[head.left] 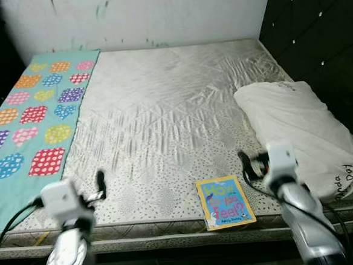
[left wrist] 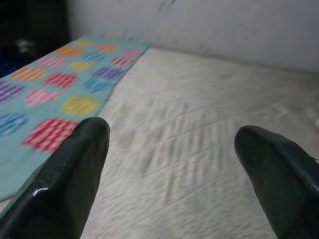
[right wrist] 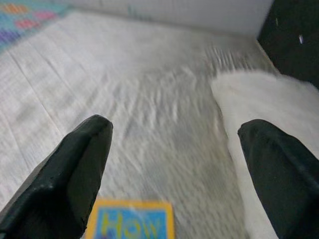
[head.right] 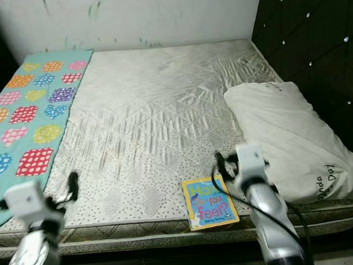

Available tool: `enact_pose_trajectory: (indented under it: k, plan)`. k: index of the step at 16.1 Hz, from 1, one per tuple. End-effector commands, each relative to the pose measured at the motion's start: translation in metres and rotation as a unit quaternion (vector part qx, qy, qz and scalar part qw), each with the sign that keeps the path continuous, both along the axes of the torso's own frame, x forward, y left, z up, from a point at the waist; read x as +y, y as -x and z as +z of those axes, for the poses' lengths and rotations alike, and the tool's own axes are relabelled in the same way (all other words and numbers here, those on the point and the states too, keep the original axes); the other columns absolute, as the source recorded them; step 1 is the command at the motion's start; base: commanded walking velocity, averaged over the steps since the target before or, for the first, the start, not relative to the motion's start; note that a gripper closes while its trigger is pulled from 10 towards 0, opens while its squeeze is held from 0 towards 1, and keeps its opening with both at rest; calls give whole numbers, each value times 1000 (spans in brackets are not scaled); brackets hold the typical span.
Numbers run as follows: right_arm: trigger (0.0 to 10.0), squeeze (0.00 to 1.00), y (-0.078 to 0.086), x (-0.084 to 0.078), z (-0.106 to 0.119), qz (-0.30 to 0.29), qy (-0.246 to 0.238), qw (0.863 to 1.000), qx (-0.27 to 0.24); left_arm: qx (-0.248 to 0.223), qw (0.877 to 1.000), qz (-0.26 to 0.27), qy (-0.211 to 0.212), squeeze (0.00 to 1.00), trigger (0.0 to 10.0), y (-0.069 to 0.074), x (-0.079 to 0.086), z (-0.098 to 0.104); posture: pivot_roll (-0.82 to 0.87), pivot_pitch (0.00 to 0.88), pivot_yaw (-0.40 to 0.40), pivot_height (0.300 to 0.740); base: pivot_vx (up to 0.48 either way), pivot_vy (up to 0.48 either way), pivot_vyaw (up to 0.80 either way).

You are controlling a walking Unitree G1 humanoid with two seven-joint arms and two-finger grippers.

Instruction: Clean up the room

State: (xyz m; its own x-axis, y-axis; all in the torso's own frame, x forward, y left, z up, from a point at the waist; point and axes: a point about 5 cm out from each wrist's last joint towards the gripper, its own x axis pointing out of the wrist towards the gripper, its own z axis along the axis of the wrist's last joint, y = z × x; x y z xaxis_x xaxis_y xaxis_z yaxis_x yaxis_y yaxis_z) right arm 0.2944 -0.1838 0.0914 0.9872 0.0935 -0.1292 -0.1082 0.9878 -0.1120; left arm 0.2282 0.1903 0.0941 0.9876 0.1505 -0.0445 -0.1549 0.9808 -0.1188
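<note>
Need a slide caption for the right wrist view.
Open right pincer above the yellow-bordered blue picture book, beside the white pillow.

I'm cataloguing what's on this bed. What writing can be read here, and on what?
"How do you Feel?": cover of the book at the mattress's near edge; the middle words are small.
Line below that title: too small to read.
"...nda Day": handwriting on the pillow, partly cut off; another scribble on it is illegible.

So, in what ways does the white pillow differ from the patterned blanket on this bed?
The pillow is plain white and puffy with some handwriting, lying on the robot's right beside the dark headboard; the blanket is teal with colourful spotted and striped patches, spread flat along the left edge. The pillow is compact, while the blanket runs most of the mattress length. Both are soft bedding resting on the bare mattress.
</note>
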Motion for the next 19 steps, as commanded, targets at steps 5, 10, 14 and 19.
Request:
enact_pose_trajectory:
  k: [5, 10, 14, 19]
  plan:
    - [10000, 0, 7, 2, 5, 23, -1, 1000, -4, -4, 1000, -8, -23, 0, 10000, 12, -1, -2, 22, 0, 3, 740, 0, 0, 0]
    - [10000, 0, 9, 7, 4, 31, 1, 1000, -1, -3, 1000, -6, -18, 0, 10000, 12, -1, -3, 21, 0, 1, 740, 0, 0, 0]
    - [10000, 0, 6, 2, 8, 7, -17, 1000, -12, -3, 1000, -6, -14, 0, 10000, 11, -3, -3, 21, 0, 1, 740, 0, 0, 0]
    - [10000, 0, 2, -2, 9, -14, -14, 1000, -10, -1, 1000, -4, -12, 0, 10000, 9, -2, -4, 21, 0, 1, 740, 0, 0, -690]
